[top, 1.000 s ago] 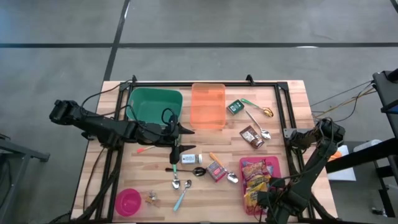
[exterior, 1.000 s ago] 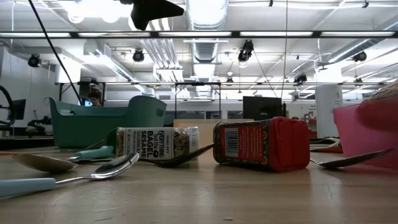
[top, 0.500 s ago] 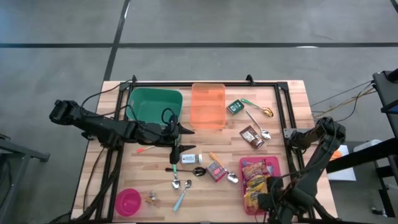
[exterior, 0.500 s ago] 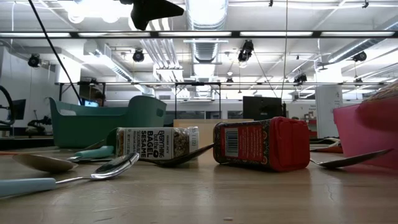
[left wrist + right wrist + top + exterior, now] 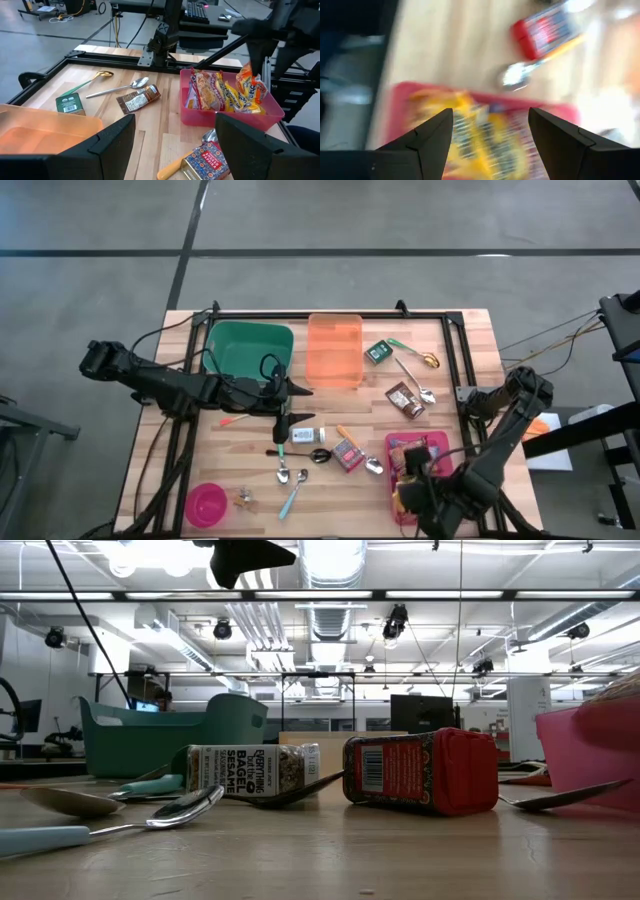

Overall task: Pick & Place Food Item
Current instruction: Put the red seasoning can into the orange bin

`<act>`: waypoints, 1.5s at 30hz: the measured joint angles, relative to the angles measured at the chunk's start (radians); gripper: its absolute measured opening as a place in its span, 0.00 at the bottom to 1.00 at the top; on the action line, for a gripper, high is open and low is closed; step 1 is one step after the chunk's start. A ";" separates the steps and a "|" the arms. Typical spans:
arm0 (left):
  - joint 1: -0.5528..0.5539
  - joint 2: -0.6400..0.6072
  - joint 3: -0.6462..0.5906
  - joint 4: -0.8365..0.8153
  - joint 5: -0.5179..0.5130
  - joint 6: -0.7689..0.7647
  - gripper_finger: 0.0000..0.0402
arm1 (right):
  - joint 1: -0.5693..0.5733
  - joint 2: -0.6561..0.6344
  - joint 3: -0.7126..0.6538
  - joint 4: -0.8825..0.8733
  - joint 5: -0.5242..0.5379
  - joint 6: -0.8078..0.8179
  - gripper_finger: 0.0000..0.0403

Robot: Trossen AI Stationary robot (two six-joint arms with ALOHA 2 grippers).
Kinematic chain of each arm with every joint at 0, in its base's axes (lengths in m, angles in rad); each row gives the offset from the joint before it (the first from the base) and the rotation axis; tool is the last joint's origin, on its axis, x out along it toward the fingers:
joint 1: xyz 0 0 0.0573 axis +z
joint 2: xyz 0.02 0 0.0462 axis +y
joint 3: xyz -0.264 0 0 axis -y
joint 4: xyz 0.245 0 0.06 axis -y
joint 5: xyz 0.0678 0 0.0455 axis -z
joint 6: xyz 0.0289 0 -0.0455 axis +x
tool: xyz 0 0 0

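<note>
Snack packets [image 5: 412, 463] fill a pink bin [image 5: 440, 448] at the table's near right corner in the high view, with the right gripper [image 5: 410, 488] poised above the bin's front end; the left gripper [image 5: 283, 420] hangs mid-table beside a green bin [image 5: 248, 348] and an orange bin [image 5: 335, 350], above a seasoning jar [image 5: 307, 436]. Low across the table, that jar [image 5: 250, 769] lies on its side next to a red box [image 5: 420, 771], spoons [image 5: 150, 818] in front, the pink bin's wall [image 5: 590, 755] at the right edge. From the left wrist, its two fingers [image 5: 112, 145] stand wide apart with nothing between them, facing the pink bin [image 5: 225, 112] of packets [image 5: 220, 92], over which the right arm [image 5: 262, 35] reaches. From the right wrist, blurred, its fingers [image 5: 432, 137] are parted and empty over the packets [image 5: 480, 135] in the bin.
</note>
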 joint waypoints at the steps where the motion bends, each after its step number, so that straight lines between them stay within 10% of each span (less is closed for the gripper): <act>1: 0.000 0.000 0.000 0.000 0.000 -0.002 0.69 | -0.008 0.000 -0.004 -0.006 0.017 -0.034 0.64; 45: 0.002 -0.031 0.000 -0.059 0.000 -0.053 0.69 | -0.274 0.000 -0.015 0.239 0.076 -0.265 0.64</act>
